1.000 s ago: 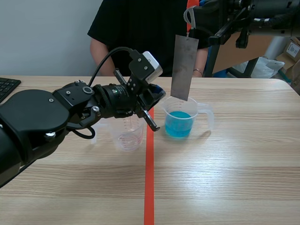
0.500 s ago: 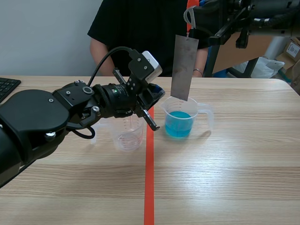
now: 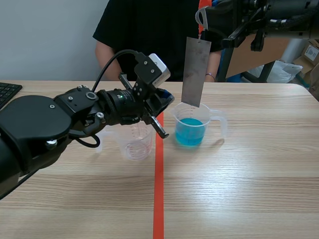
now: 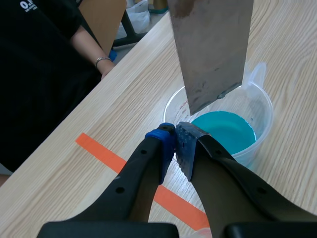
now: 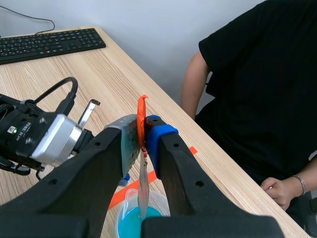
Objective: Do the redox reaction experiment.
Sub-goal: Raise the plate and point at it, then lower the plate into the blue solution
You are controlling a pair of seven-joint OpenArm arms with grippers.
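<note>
Grips metal sheet (image 3: 195, 72) by top end with right gripper (image 5: 144, 133), fingers clamped tight on it, orange strip (image 5: 141, 114) pinched in there too. Holds sheet upright, raised high over table (image 3: 249, 189), lower edge above mouth of beaker (image 3: 192, 130), clear of the blue liquid inside. Beaker upright just right of orange tape line (image 3: 158, 189), handle on the side away from the line. Holds left gripper (image 4: 174, 145) closed on nothing, pads pressed together, tips just beside beaker rim on the tape-line side; contact with rim unclear. Left arm above empty clear measuring cup (image 3: 135, 143), upright just left of tape line, near beaker, not touching it. Across table: person (image 3: 149, 30) in black shirt, bracelet on one wrist. Keyboard (image 3: 7, 92) at far left edge of table.
</note>
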